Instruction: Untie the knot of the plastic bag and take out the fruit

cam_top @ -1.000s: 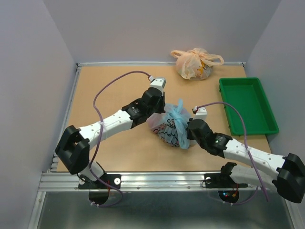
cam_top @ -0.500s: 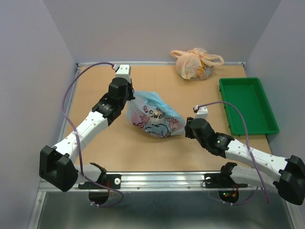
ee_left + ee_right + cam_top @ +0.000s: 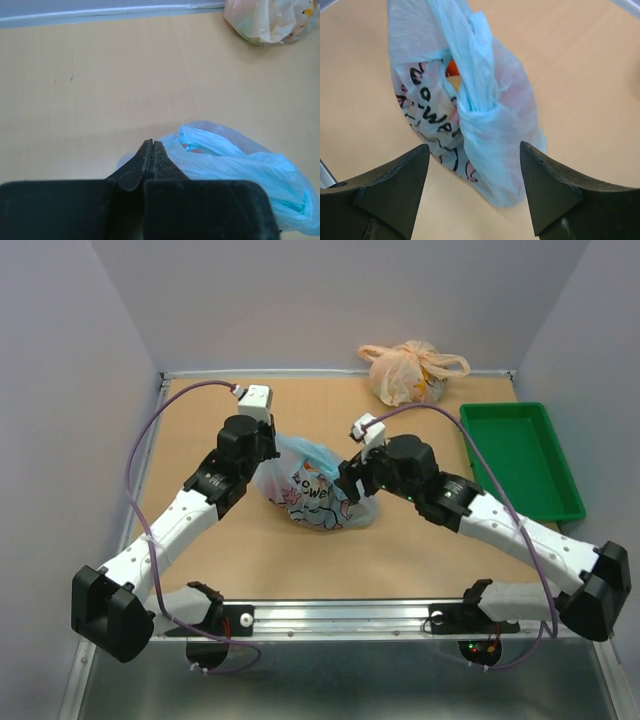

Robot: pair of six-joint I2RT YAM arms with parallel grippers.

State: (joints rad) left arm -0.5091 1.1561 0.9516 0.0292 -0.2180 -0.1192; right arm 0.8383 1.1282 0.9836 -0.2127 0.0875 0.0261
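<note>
The light blue plastic bag (image 3: 318,488) with black cartoon print lies mid-table. My left gripper (image 3: 270,446) is at its upper left corner, shut, and thin blue plastic shows on both sides of its fingertips (image 3: 151,144). My right gripper (image 3: 347,486) hovers over the bag's right end, open, with the bag (image 3: 470,115) between and beyond its fingers and touching neither. A twisted blue band, the knot (image 3: 472,75), runs over the bag's top; I cannot tell whether it is still tied. A bit of orange fruit (image 3: 451,68) shows through a gap.
A tied peach-orange bag (image 3: 410,372) sits at the back edge, also in the left wrist view's top right corner (image 3: 270,20). A green tray (image 3: 520,462) lies along the right side. Walls close in the table on three sides.
My left arm swung left, pulling the bag's corner with it. My right gripper opened, let go and moved from the bag's right side to above it.
</note>
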